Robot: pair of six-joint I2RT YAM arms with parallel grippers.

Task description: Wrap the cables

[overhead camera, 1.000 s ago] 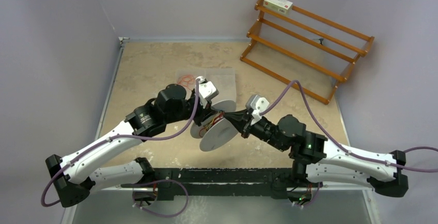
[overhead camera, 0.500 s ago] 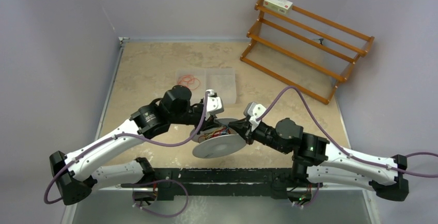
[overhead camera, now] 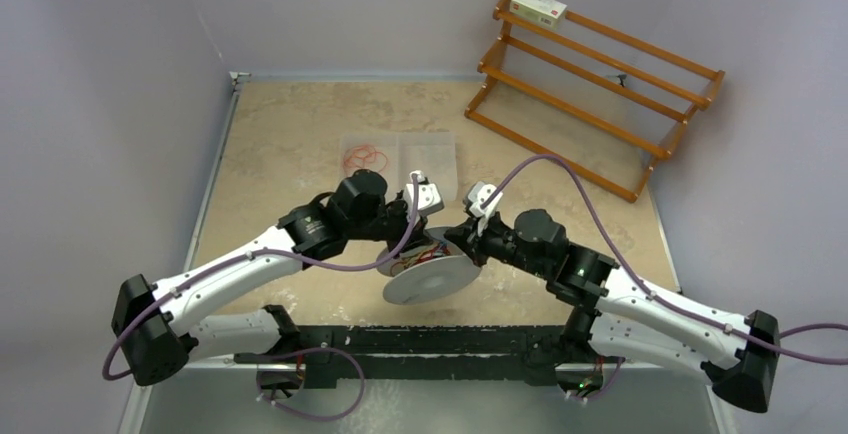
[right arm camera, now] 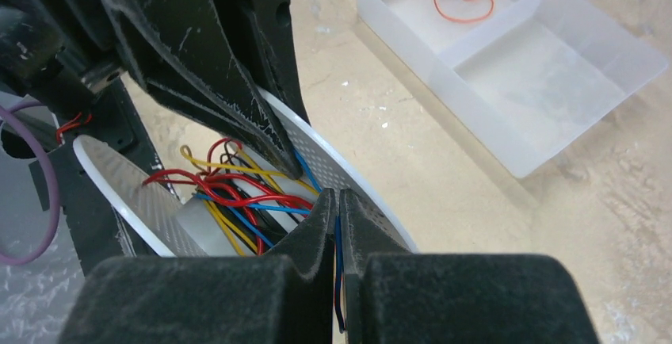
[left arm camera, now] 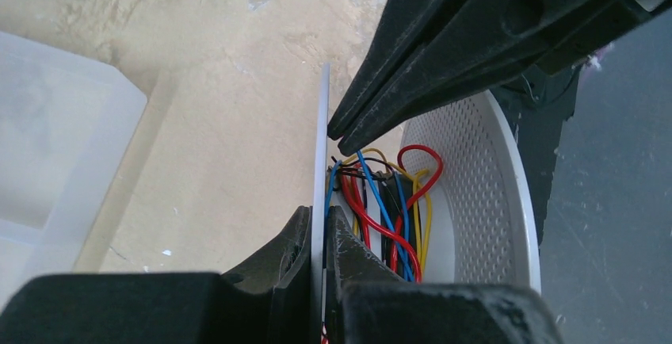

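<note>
Left gripper of mine is nipped down narrow on the thin edge of one white flange of the spool. The plate is caught edge-on between my two fingers.

Beyond the spool and a little to its left lies a clear two-compartment tray. A tangle of orange strands sits in the compartment farther from the spool's right side.

Between the spool's two flanges, around its hub, lie the cables: red, blue, yellow and black. They are looped loosely rather than wound tight, and one red loop bulges out over the perforated inner face of the flange I am not holding. From above, the spool looks tilted, one broad flange turned up toward the camera. Whether it touches the table I cannot tell.

On the spool's right side my right gripper points in between the flanges, its tips just over the wire bundle and near the tips of my left one. Its jaws are pressed together, and a blue cable runs along the seam between them, pinched there and leading off into the bundle on the hub.

Well to the right of the spool and farther back stands a wooden rack, with a small box on its top rail.
</note>
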